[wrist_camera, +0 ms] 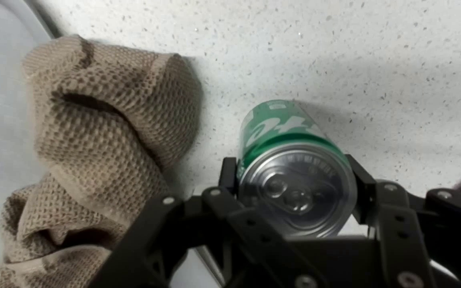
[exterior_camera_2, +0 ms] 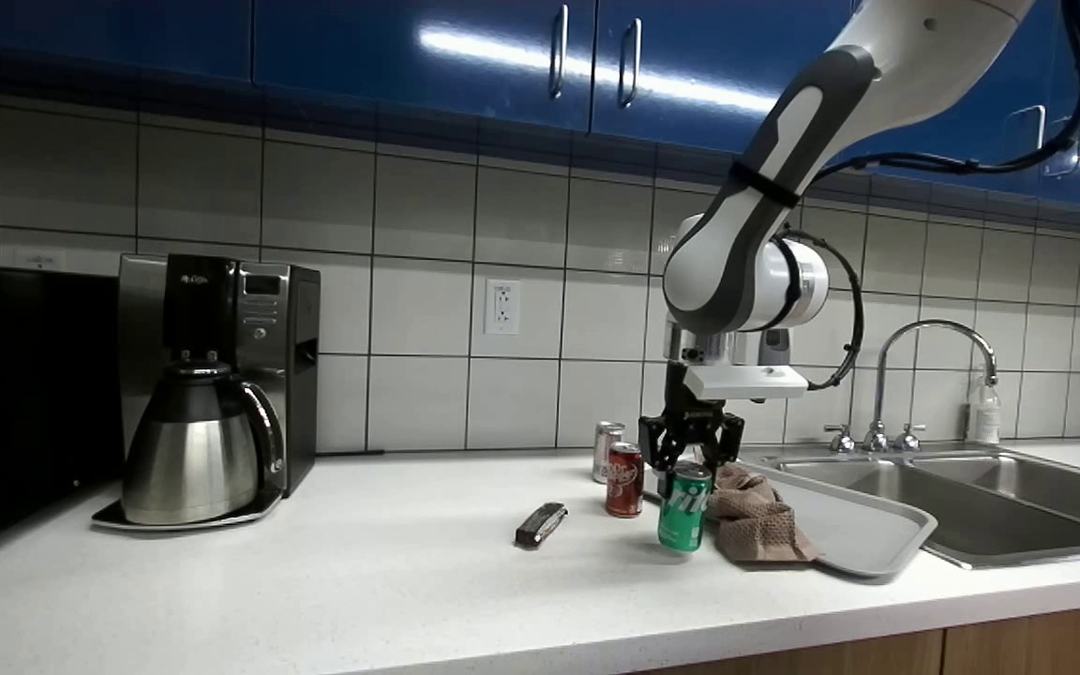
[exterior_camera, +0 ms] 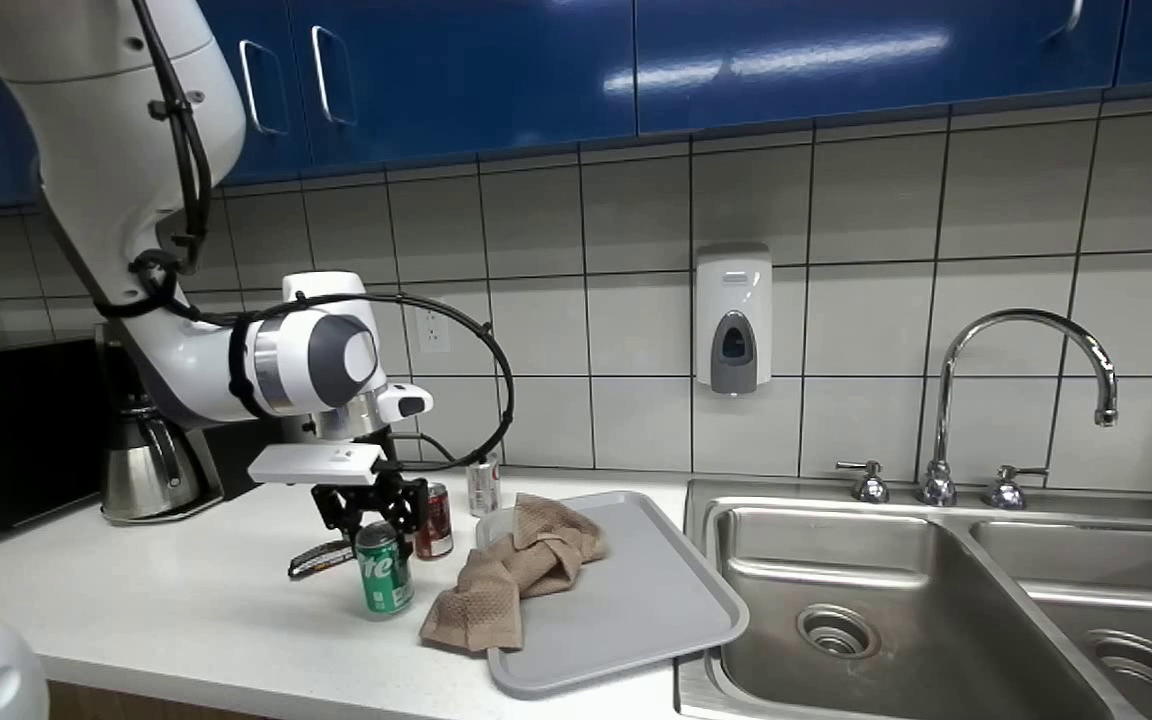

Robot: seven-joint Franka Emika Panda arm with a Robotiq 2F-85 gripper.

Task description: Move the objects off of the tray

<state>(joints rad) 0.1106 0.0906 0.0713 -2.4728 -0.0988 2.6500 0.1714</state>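
A grey tray (exterior_camera: 636, 610) lies on the counter with a crumpled brown towel (exterior_camera: 536, 550) draped over its left edge. The towel also shows in the wrist view (wrist_camera: 106, 128). My gripper (wrist_camera: 294, 180) is shut on a green soda can (wrist_camera: 278, 124), one finger on each side of its top. The can (exterior_camera_2: 682, 520) is nearly upright beside the towel, off the tray, at or just above the counter; I cannot tell if it touches. A dark red can (exterior_camera_2: 624, 483), a silver can (exterior_camera_2: 607, 445) and a dark wrapped bar (exterior_camera_2: 540, 525) are on the counter off the tray.
A double steel sink (exterior_camera: 701, 560) with a faucet (exterior_camera: 946, 400) adjoins the tray's right side. A coffee maker with a steel carafe (exterior_camera_2: 193, 450) stands at the left. A soap dispenser (exterior_camera: 733, 320) hangs on the tiled wall.
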